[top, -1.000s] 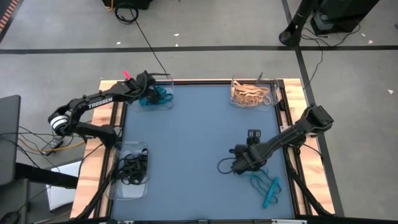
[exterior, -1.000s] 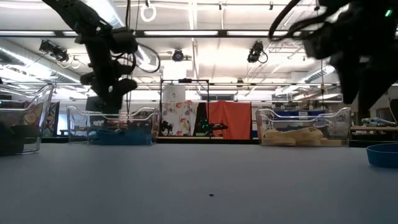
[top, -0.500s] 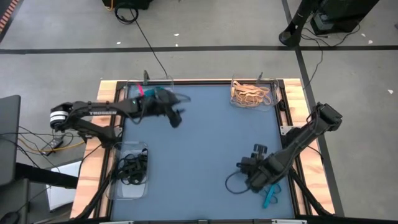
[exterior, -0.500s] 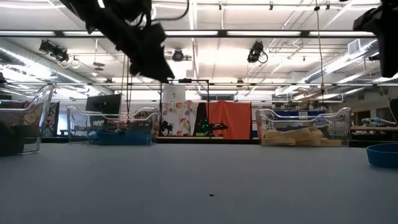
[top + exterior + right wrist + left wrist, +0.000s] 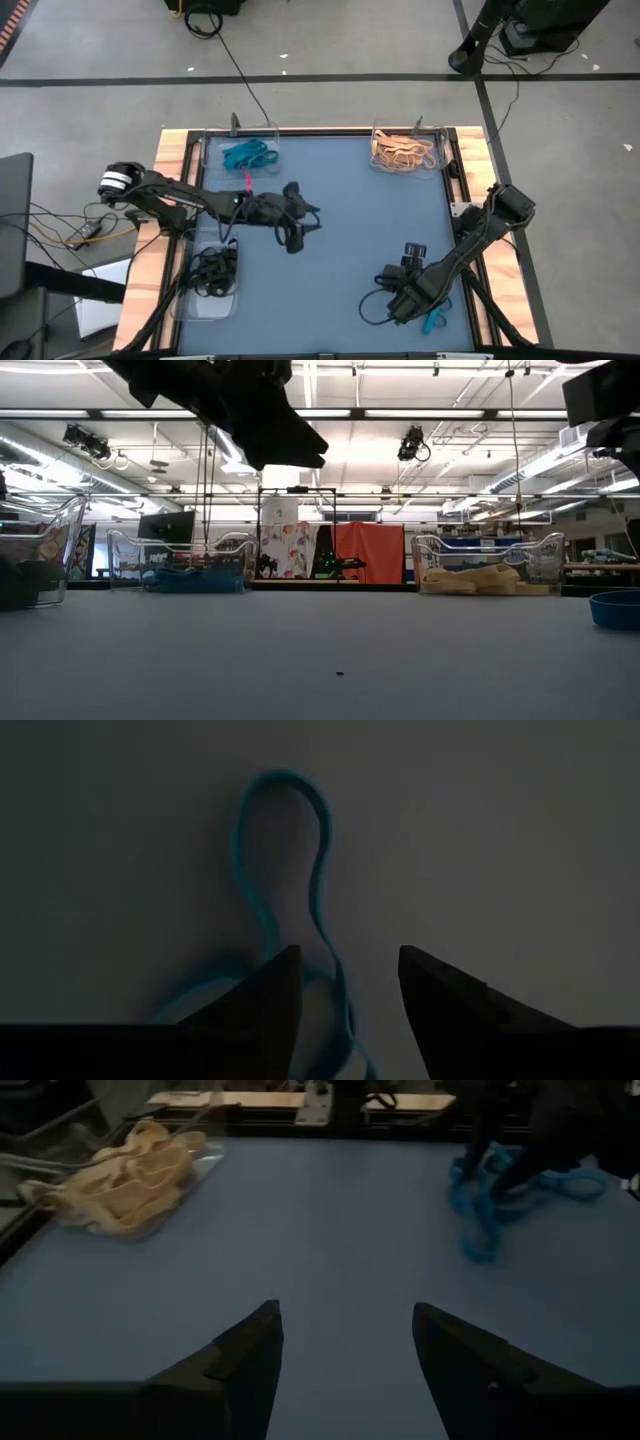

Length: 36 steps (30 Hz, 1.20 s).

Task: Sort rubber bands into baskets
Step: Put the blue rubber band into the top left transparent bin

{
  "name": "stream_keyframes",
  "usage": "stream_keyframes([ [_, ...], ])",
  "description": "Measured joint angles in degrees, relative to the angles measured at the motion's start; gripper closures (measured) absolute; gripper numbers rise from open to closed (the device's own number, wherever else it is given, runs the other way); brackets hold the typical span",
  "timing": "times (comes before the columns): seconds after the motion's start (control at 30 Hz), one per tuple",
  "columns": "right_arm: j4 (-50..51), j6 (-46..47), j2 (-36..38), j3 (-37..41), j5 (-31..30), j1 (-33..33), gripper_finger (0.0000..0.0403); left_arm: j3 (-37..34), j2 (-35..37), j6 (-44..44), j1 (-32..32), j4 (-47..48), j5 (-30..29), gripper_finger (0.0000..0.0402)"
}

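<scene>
Three clear baskets stand on the blue table: one far left with teal rubber bands (image 5: 248, 153), one far right with tan bands (image 5: 404, 150), one near left with black bands (image 5: 211, 270). Loose teal bands (image 5: 436, 319) lie flat near the table's near right corner. My right gripper (image 5: 405, 298) hangs over them, open and pointing down; in the right wrist view a teal loop (image 5: 285, 850) runs between its fingertips (image 5: 345, 985). My left gripper (image 5: 305, 217) is open above the table's middle, pointing toward the right edge with nothing between its fingers (image 5: 345, 1345).
Wooden rails (image 5: 175, 180) border the table on the left and right. In the left wrist view the tan bands (image 5: 125, 1165) and the loose teal bands (image 5: 500, 1205) lie ahead, with my right arm (image 5: 560, 1120) above the teal ones. The blue surface (image 5: 340, 210) between the baskets is bare.
My left gripper has swung from over the far-left basket toward the table's middle and has tipped from pointing down to nearly level. My right gripper has moved toward the near edge and now stands over the loose teal bands.
</scene>
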<state>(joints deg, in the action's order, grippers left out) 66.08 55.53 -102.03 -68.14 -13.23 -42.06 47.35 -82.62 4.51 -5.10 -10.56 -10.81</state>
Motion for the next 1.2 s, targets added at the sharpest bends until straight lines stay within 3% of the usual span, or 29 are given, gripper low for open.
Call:
stream_keyframes([
  [0.43, -6.2, -4.1, 0.0, 8.2, 2.6, 1.5, 0.0279, 0.0, -13.4, 0.4, -1.3, -9.8, 1.0, 0.0175],
  [0.53, -6.0, -4.2, 0.0, 8.4, 0.9, 1.7, 0.0312, 0.0, -15.7, 0.4, -1.5, -13.8, 3.3, 0.0175],
  [0.63, -6.0, -5.2, 0.0, 7.7, -1.0, 1.8, 0.0370, 0.0, -17.3, 0.4, -1.8, -18.8, 4.6, 0.0175],
  [0.7, -5.9, -5.6, 0.0, 6.9, -3.8, 1.8, 0.0390, 0.0, -18.0, 0.4, -2.1, -22.3, 5.4, 0.0175],
  [0.93, -2.5, -2.8, 0.0, 2.6, -21.4, 2.6, 0.0395, 0.0, -22.8, 0.4, -2.5, -36.6, 5.5, 0.0175],
  [1.2, -2.6, -7.2, 0.0, 0.7, -30.0, 7.6, 0.0395, 4.9, -28.7, 2.6, -2.5, -41.0, 5.5, 0.0175],
])
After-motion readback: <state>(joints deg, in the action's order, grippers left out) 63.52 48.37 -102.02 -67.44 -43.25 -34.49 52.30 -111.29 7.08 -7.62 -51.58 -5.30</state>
